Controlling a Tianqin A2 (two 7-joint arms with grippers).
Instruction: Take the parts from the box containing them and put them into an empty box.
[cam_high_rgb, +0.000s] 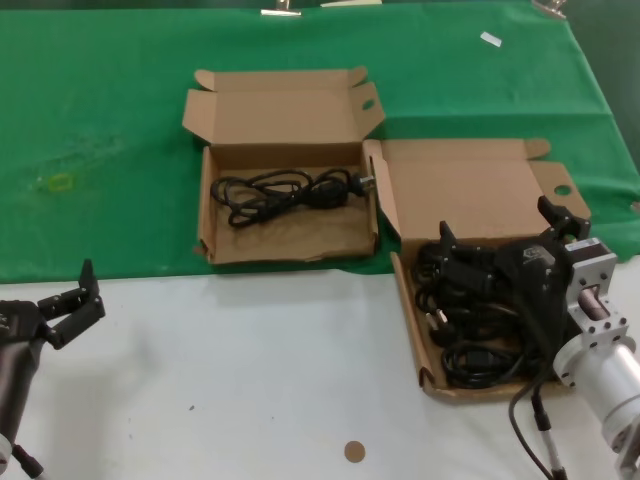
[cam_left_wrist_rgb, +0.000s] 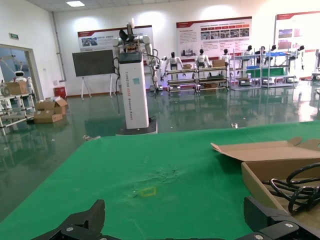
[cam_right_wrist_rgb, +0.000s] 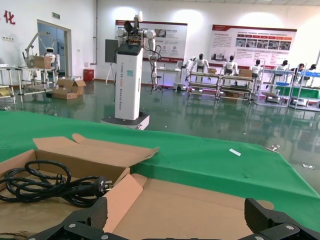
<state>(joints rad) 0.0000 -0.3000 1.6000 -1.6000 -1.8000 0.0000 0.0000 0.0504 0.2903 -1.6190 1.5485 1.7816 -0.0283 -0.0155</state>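
Two open cardboard boxes sit side by side. The box containing the parts (cam_high_rgb: 411, 320) lies at the right, on the edge of the green cloth, with several black cords (cam_high_rgb: 470, 345) piled inside. My right gripper (cam_high_rgb: 500, 228) hovers open over its back half; nothing lies between its fingers (cam_right_wrist_rgb: 82, 220), and its raised lid (cam_right_wrist_rgb: 200, 210) shows below them. The other box (cam_high_rgb: 290, 250), with the ragged front rim, holds one looped cord (cam_high_rgb: 285, 192), and that cord (cam_right_wrist_rgb: 50, 185) also shows in the right wrist view. My left gripper (cam_high_rgb: 72, 303) waits open over the white table at the near left.
The green cloth (cam_high_rgb: 100, 120) covers the far half of the table and white tabletop (cam_high_rgb: 250, 370) the near half. A small brown disc (cam_high_rgb: 354, 451) lies near the front edge. A yellow mark (cam_high_rgb: 60, 182) sits on the cloth at the left, and a white tag (cam_high_rgb: 490, 39) at the far right.
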